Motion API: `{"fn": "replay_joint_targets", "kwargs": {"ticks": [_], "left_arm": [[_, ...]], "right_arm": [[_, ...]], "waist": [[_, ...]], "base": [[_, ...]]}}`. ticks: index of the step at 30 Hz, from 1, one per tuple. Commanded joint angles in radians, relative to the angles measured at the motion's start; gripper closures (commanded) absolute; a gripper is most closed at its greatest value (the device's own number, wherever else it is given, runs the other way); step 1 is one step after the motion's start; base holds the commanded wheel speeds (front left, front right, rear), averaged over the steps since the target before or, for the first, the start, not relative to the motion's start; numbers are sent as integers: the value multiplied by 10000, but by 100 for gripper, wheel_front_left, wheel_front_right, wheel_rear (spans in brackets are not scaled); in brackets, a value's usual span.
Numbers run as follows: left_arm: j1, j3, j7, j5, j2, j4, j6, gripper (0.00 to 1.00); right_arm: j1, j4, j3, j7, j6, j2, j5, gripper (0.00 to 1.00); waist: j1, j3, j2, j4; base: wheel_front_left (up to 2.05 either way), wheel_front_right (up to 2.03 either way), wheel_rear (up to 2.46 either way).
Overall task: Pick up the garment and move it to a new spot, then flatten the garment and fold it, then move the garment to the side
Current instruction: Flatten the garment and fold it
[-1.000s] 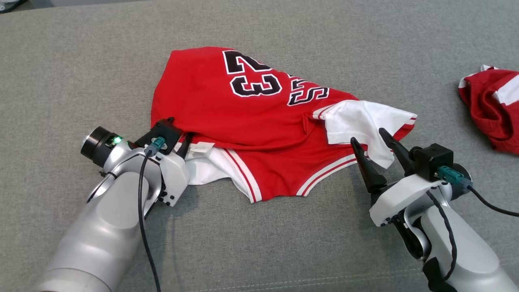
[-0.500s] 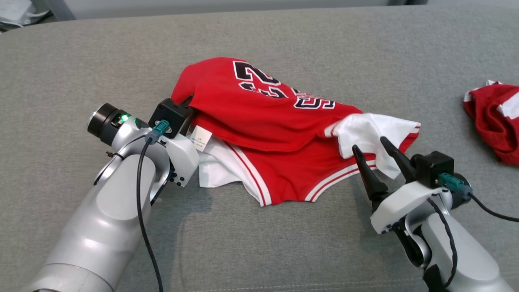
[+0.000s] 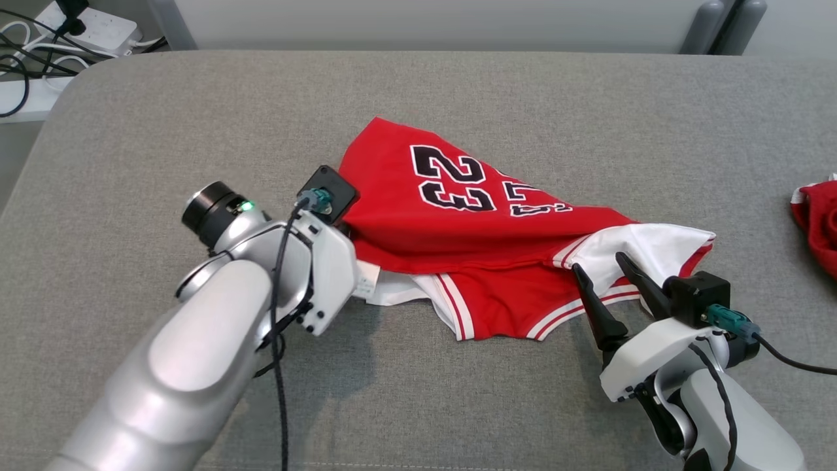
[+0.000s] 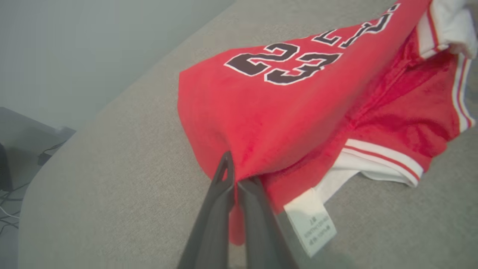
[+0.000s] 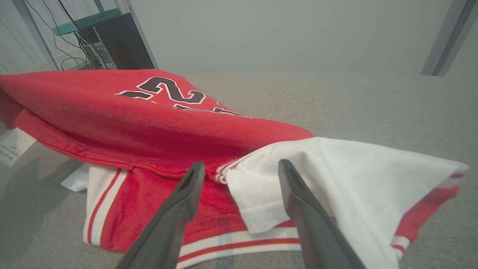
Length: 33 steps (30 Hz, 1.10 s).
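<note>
The garment (image 3: pixel 458 216) is a red jersey with a black "23" and white striped trim, lying crumpled on the grey padded surface (image 3: pixel 458 91). My left gripper (image 4: pixel 233 177) is shut on the jersey's red left edge (image 4: pixel 224 123) and holds that edge raised off the surface; a white label (image 4: pixel 312 220) hangs beside the fingers. In the head view the left wrist covers those fingers. My right gripper (image 3: pixel 597 261) stands open at the jersey's right end. Its fingertips (image 5: pixel 284 164) straddle the edge of the white sleeve (image 5: pixel 336 175) without pinching it.
A second red and white garment (image 3: pixel 817 222) lies at the right edge of the surface. A power strip with cables (image 3: pixel 85 26) sits on the floor beyond the rounded far left corner. Bare grey surface extends all around the jersey.
The left gripper has shut on the jersey's left edge and lifted it, pulling the cloth taut. The head camera has tilted up. The right gripper stays open by the white sleeve.
</note>
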Motion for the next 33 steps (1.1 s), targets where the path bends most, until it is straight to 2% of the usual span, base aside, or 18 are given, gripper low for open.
{"fn": "replay_joint_targets", "kwargs": {"ticks": [1,3,6,8,9,10,11,12,13,20,25,33], "left_arm": [[-26,272,510,-318,636,-876,-52,100],[284,288,1351,-667,1136,-1649,-58,100],[692,426,2035,-1016,1655,-2178,-54,100],[851,527,2103,-1178,1749,-2160,-6,100],[819,590,1796,-1076,1806,-1928,134,100],[757,574,1588,-925,1848,-1700,220,83],[694,575,1361,-819,1847,-1461,300,72],[607,668,961,-775,1775,-1240,441,53],[503,679,580,-643,1742,-981,551,2],[-229,756,-1862,66,1457,568,1382,0],[-583,677,-2931,251,1273,1675,1516,0],[-718,1090,-4460,-238,909,2536,1633,0]], "right_arm": [[12,-127,94,-135,31,0,77,0],[-31,-168,146,-135,31,33,74,0],[-153,-228,276,-135,31,71,87,0],[-261,-261,341,-135,31,65,96,0],[-374,-279,420,-135,31,49,89,0],[-436,-284,452,-135,31,41,79,0],[-494,-288,487,-135,31,32,70,0],[-554,-302,507,-135,31,26,75,0],[-608,-320,507,-135,31,23,84,0],[-678,-330,539,-136,31,-4,140,0],[-695,-262,549,-136,31,68,161,0],[-672,-222,564,-136,31,57,254,0]], "waist": [[-1,51,0,8],[-1,175,0,-54],[-1,427,0,-253],[-1,616,0,-429],[-1,815,0,-635],[-1,911,0,-751],[-1,1003,0,-863],[-1,1098,0,-974],[-1,1181,0,-1086],[-1,1397,0,-1461],[-1,1356,0,-1341],[-1,1095,0,-669]], "base": [[0,0,0],[0,0,0],[0,0,0],[0,0,0],[0,0,0],[0,0,0],[0,0,0],[0,0,0],[0,0,0],[0,0,0],[0,0,0],[0,0,0]]}}
